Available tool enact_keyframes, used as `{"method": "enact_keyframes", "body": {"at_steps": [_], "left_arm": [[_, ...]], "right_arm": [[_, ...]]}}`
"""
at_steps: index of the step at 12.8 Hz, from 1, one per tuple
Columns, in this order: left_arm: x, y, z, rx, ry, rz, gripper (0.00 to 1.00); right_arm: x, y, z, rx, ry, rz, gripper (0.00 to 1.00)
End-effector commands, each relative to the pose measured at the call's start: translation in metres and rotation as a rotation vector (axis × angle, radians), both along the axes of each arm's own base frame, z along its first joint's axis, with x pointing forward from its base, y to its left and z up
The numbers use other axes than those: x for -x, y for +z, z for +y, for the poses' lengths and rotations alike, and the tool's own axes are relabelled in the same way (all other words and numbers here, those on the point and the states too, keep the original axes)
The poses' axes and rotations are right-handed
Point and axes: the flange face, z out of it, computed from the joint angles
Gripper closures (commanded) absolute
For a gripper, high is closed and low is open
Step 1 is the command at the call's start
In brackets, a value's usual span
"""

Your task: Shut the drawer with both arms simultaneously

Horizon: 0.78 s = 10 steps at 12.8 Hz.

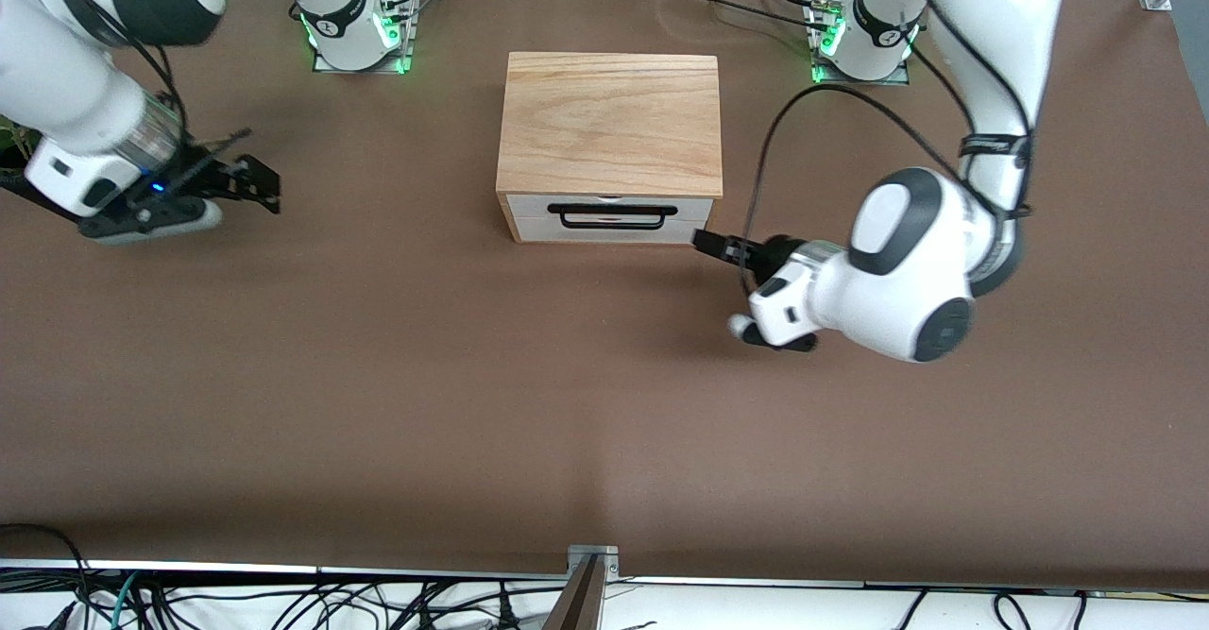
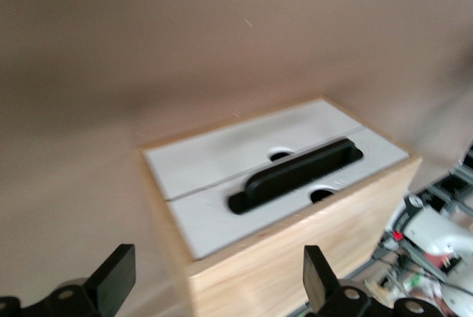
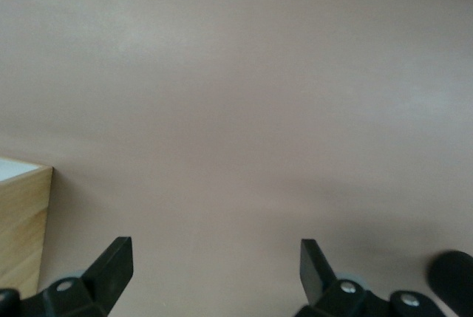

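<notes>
The oak-coloured cabinet [image 1: 610,120] stands mid-table. Its drawer's white front panel [image 1: 529,228] with the black bar handle [image 1: 612,216] faces the front camera and sits flush with the cabinet's front edge. My left gripper [image 1: 710,242] is open and empty, high over the table, close to the cabinet's front corner at the left arm's end. In the left wrist view the panel [image 2: 214,213] and handle [image 2: 295,175] lie ahead of the open gripper [image 2: 219,280]. My right gripper [image 1: 260,181] is open and empty, well apart from the cabinet, toward the right arm's end.
The brown table cover [image 1: 472,403] spreads around the cabinet. The right wrist view shows the open right gripper [image 3: 214,269] over bare cover, with a corner of the cabinet [image 3: 22,228] at the picture's edge. Black cables trail from both arms.
</notes>
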Motion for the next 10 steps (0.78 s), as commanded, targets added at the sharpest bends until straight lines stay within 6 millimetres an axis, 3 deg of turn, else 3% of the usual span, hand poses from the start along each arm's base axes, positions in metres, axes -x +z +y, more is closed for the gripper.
{"method": "enact_keyframes", "body": {"at_steps": [1, 2, 3, 5, 8, 10], "left_arm": [[-0.017, 0.032, 0.053, -0.099, 0.014, -0.093, 0.00], [-0.021, 0.035, 0.078, -0.173, 0.020, -0.116, 0.00], [-0.021, 0.060, 0.100, -0.252, 0.021, -0.174, 0.00], [-0.022, 0.081, 0.134, -0.345, 0.037, -0.224, 0.00], [-0.016, 0.121, 0.161, -0.438, 0.055, -0.295, 0.00], [-0.007, 0.167, 0.175, -0.504, 0.073, -0.379, 0.00]], "right_arm": [[-0.014, 0.044, -0.005, 0.034, -0.033, 0.025, 0.00], [-0.015, 0.049, -0.007, 0.030, -0.039, 0.023, 0.00], [-0.015, 0.051, -0.020, 0.029, -0.063, 0.019, 0.00], [-0.012, 0.056, -0.026, 0.019, -0.072, 0.016, 0.00], [-0.009, 0.060, -0.033, -0.074, -0.113, 0.029, 0.00], [-0.006, 0.064, -0.029, -0.095, -0.120, 0.029, 0.00]]}}
